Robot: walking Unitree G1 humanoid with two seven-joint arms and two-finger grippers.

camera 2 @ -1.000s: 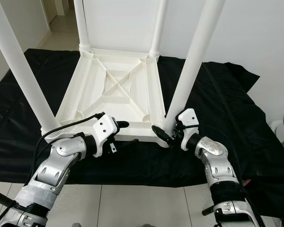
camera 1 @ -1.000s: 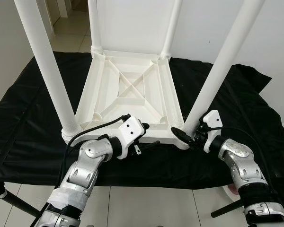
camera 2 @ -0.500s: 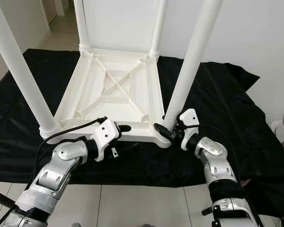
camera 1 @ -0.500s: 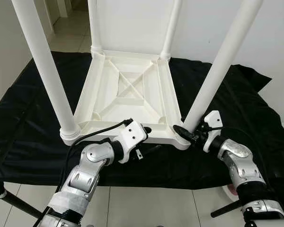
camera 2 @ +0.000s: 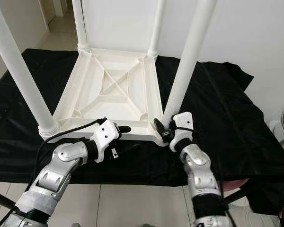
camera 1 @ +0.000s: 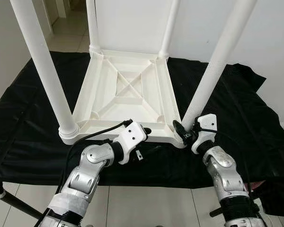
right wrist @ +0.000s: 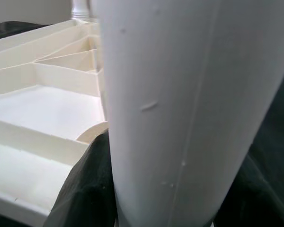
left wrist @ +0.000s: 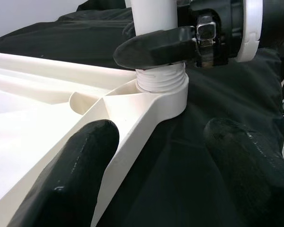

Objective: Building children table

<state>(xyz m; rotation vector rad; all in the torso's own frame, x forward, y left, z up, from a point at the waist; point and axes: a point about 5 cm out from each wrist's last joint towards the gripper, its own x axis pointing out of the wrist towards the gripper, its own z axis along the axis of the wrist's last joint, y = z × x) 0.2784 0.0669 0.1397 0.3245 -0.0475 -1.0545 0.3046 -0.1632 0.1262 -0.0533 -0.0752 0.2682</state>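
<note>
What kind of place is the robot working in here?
Probably a room in a home: a pale tiled floor, plain white walls, and a black cloth spread under the upturned white table, with a doorway behind.

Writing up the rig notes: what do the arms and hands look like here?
Both arms are jointed silver metal segments. Each wrist carries a white plastic housing, and a black cable loops from the left one back along the forearm. The left hand and the right hand each have two long, rounded matte black fingers. A steel clip sits on the right hand's black collar.
</note>
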